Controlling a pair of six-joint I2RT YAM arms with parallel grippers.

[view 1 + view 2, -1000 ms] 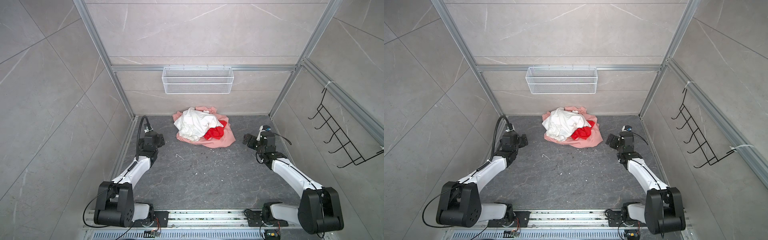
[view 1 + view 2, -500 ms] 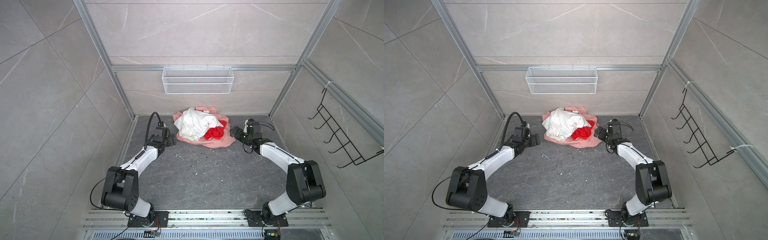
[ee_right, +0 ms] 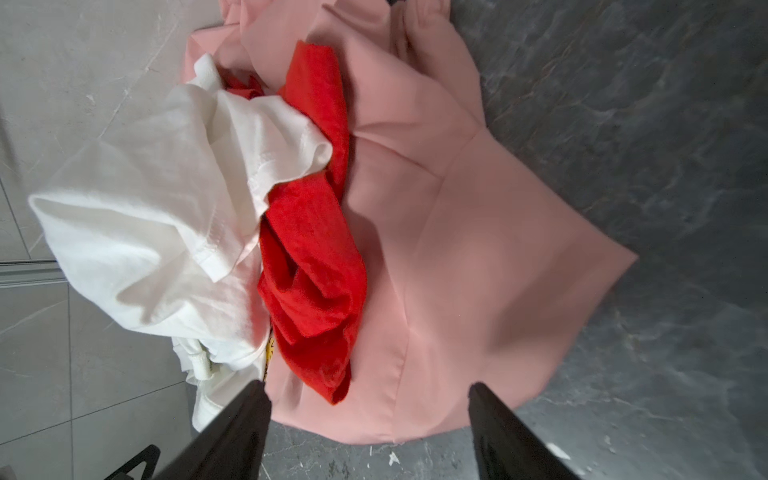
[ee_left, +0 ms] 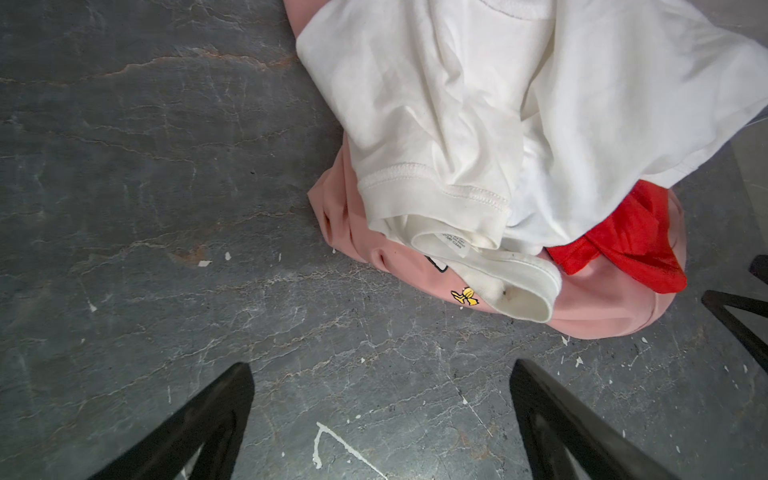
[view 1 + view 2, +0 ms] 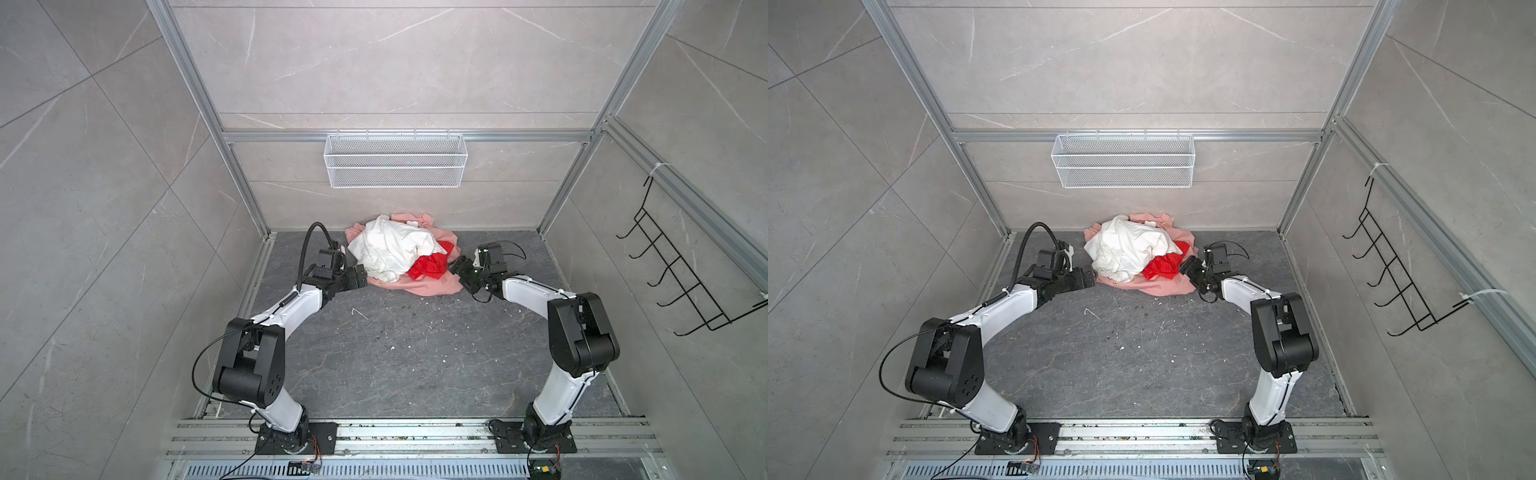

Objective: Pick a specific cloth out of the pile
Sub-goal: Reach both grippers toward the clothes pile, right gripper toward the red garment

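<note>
Floor [image 4: 124,187] pile [image 4: 498,158]: label [image 4: 453,242] prob. L-wrist only.

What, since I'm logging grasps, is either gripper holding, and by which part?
Nothing is held. The left gripper stands open above bare floor, short of the pile. The right gripper is open at the red cloth's near end, not clamping it.

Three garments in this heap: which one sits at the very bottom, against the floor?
The salmon pink garment: it spreads on the floor under both others, the white garment bunched on top and the red cloth tucked between them.
</note>
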